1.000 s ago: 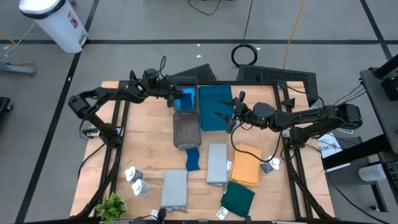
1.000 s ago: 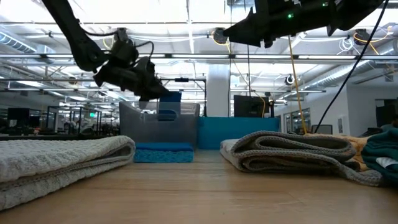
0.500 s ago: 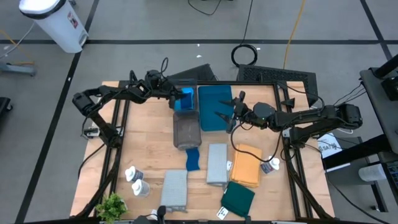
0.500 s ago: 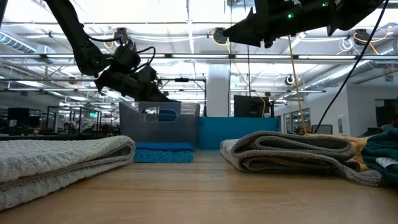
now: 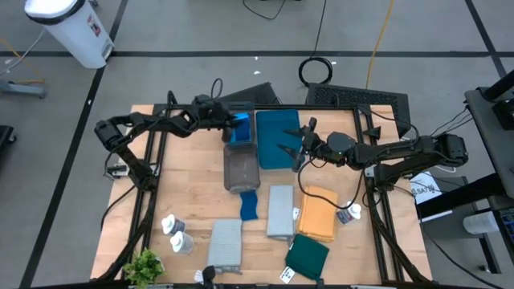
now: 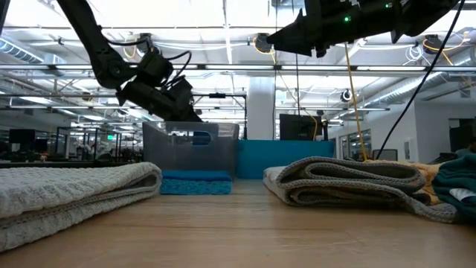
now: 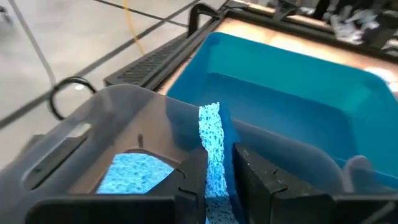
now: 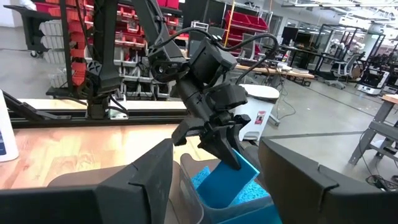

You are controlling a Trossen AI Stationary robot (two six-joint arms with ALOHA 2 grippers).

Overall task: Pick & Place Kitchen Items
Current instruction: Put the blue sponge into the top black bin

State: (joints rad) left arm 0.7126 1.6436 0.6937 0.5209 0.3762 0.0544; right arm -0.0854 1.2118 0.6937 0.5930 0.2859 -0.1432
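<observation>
- My left gripper [image 7: 214, 177], jaws pinching a bright-blue sponge [image 7: 211, 143] upright, hangs inside the grey tray [image 5: 240, 167] on the worktop [image 5: 189, 193].
- A second sponge [image 7: 134, 174] lies in that tray.
- My right gripper [image 5: 286, 149] waits over the teal tray [image 5: 275, 132], jaws spread.

A grey tray [image 5: 240, 171] and a teal tray [image 5: 276, 138] are set side by side, touching, at the table's [image 5: 189, 189] far middle. A small green plant [image 5: 144, 266] is seen at the near left corner. A white bin [image 5: 71, 29] stands on the floor beyond, a coiled cable [image 5: 317, 71] nearby.
</observation>
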